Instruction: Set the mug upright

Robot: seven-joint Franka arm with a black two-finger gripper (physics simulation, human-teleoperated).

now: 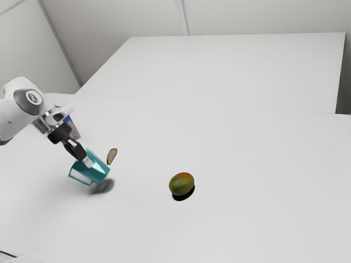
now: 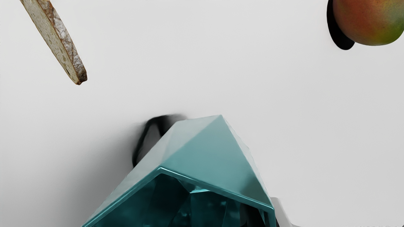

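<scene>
The jaws point(image 1: 87, 162) look clamped on the tilted mug point(image 1: 98, 170); early release could topple it, swinging toward exterior-view two o'clock could clip the bread slice point(image 1: 112, 156).

The 2 cameras looked onto the same white table point(image 1: 247, 219). The exterior camera stood well back at the arm's point(image 1: 16, 112) side, raised above the tabletop, and faced obliquely down across it toward the pale walls point(image 1: 120, 19); the arm entered from the exterior view's left. The wrist camera rode behind the gripper point(image 1: 86, 161), much nearer, facing down and outward over the mug point(image 2: 205, 154), partly into its opening. The 2 views shared the mug, the bread slice point(image 2: 60, 44), the mango point(image 2: 369, 22) and the stretch of tabletop between them.
</scene>
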